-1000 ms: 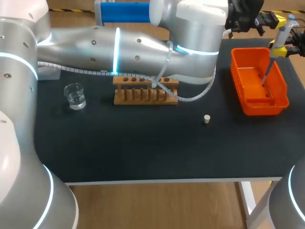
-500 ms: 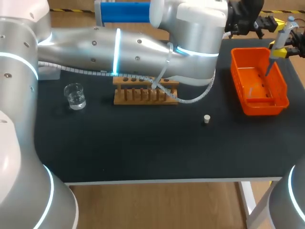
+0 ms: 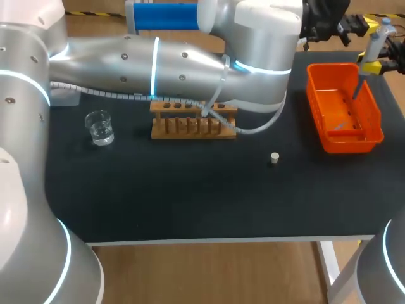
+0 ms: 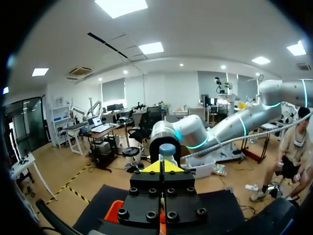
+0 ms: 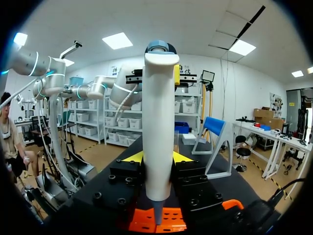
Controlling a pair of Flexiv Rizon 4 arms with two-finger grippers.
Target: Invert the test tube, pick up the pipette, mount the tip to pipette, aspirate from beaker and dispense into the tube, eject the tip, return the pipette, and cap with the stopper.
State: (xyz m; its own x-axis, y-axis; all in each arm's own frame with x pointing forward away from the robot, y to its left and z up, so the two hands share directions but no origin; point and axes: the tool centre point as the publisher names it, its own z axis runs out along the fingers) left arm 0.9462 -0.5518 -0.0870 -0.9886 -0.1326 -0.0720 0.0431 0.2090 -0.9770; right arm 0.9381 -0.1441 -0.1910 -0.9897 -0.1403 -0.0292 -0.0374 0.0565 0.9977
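Observation:
My right gripper [image 3: 372,66] [image 5: 156,157] is shut on a white pipette [image 3: 373,45] [image 5: 157,127], held upright over the orange bin [image 3: 377,134]. A small clear tip [image 3: 342,126] lies inside the bin. My left arm crosses the table from the left. Its gripper [image 3: 355,24] [image 4: 161,166] is shut and empty, its yellow tips close beside the pipette's blue-grey top button [image 4: 167,149]. The wooden tube rack [image 3: 193,121] stands mid-table, partly behind my left arm's cable. A glass beaker [image 3: 99,127] with clear liquid sits at the left. The small white stopper [image 3: 274,158] lies on the mat.
A blue panel [image 3: 161,15] at the back edge is partly hidden by my left arm. The black mat [image 3: 190,196] covers the table, and its front half holds only the stopper. My left arm's forearm hangs over the rack's back side.
The tip that hung from the pipette's lower end now lies in the orange bin. The pipette has stayed at the same height. My left gripper has drawn back a little from the pipette's top.

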